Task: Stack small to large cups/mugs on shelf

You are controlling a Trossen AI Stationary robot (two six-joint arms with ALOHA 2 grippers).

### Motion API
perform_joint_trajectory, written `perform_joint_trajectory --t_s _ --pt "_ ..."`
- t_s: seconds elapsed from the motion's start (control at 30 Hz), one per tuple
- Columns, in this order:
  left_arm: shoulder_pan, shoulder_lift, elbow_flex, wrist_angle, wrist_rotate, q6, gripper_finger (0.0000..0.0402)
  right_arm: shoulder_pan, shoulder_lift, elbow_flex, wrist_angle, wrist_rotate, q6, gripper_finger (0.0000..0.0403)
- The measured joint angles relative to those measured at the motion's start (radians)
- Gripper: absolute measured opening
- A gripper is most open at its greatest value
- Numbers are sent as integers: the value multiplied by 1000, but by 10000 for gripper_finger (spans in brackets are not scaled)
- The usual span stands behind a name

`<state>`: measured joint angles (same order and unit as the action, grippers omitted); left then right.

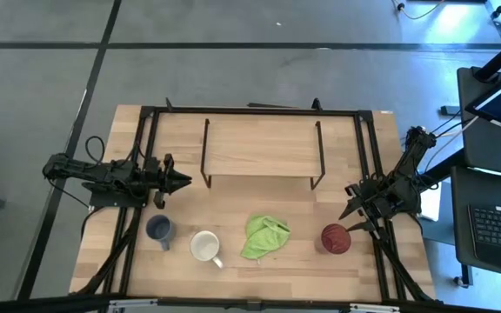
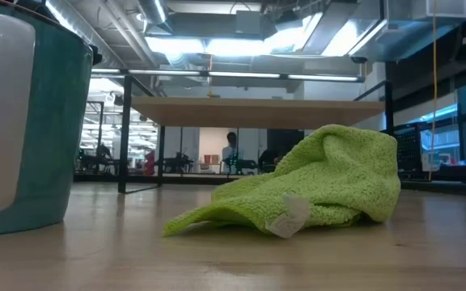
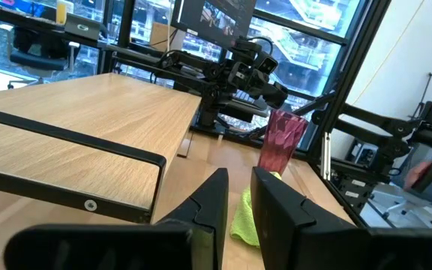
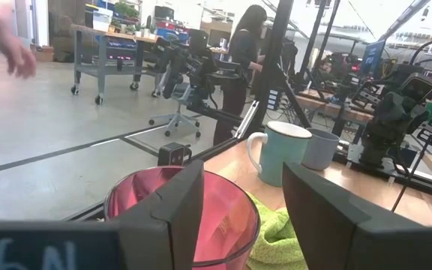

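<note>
room: workshop beyond a wooden table (image 1: pixel 259 271).
right gripper (image 1: pixel 361 219): part open, just beside the dark red cup (image 1: pixel 336 238), lower right, gripping nothing.
left gripper (image 1: pixel 179 182): narrow gap, empty, left.
cup: likely light, stiff, slick; pinch its rim.
shelf (image 1: pixel 259 148): upper centre.

Blue-grey mug (image 1: pixel 159 229), white mug (image 1: pixel 205 247), red cup (image 1: pixel 336 238) upright — before bare shelf (image 1: pixel 259 148)
</note>
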<state>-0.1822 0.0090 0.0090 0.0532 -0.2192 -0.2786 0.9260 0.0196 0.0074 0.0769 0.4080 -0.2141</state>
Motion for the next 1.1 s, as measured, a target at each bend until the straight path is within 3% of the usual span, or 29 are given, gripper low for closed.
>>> perform_joint_trajectory --t_s 0.17,0.27,0.4,0.6,0.77,0.87,1.0,1.1 --pt "0 0 0 0 0 0 55 0 0 0 38 0 1 181" --pt "0 0 0 0 0 0 55 0 0 0 151 1 32 181" --pt "0 0 0 0 0 0 55 0 0 20 307 104 52 181" --pt "0 0 0 0 0 0 55 0 79 192 256 362 -31 181" --pt "0 0 0 0 0 0 55 -1 274 432 273 338 -232 181" --pt "0 0 0 0 0 0 55 -1 435 604 189 424 -348 181" --pt "0 0 0 0 0 0 55 -2 612 812 -124 678 -385 181" --pt "0 0 0 0 0 0 55 -1 682 922 -267 695 -319 181"
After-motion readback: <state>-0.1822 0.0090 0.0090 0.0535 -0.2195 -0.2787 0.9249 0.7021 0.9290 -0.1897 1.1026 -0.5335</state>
